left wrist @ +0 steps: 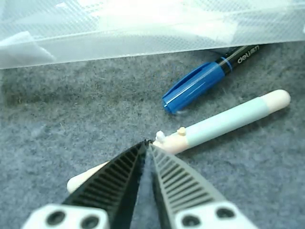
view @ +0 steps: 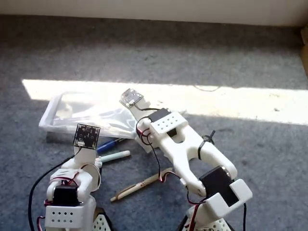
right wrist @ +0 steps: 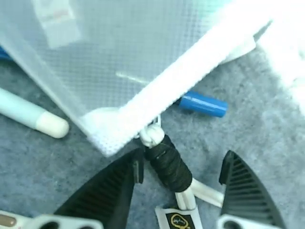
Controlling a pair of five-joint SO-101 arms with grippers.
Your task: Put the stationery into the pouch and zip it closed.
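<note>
L gripper (left wrist: 147, 145) clenched, tips at pale-blue pen (left wrist: 228, 121); R gripper (right wrist: 185, 154) released, straddling zip pull (right wrist: 167, 164) of pouch (right wrist: 119, 62)

Pens partly hidden
In the left wrist view the blue pen (left wrist: 200, 83) runs under the edge of the pouch (left wrist: 119, 38), and the pale pen (left wrist: 228, 119) passes behind the left gripper (left wrist: 148, 143); the pouch's contents are too blurred to tell.

Your translucent mesh pouch (view: 86, 115) lies left of centre on the grey carpet (view: 250, 144). The blue-capped pen (view: 109, 144) pokes under its near edge, with the pale-blue cream-capped marker (view: 114, 156) just before it and the beige pen (view: 139, 185) between both arms.
</note>
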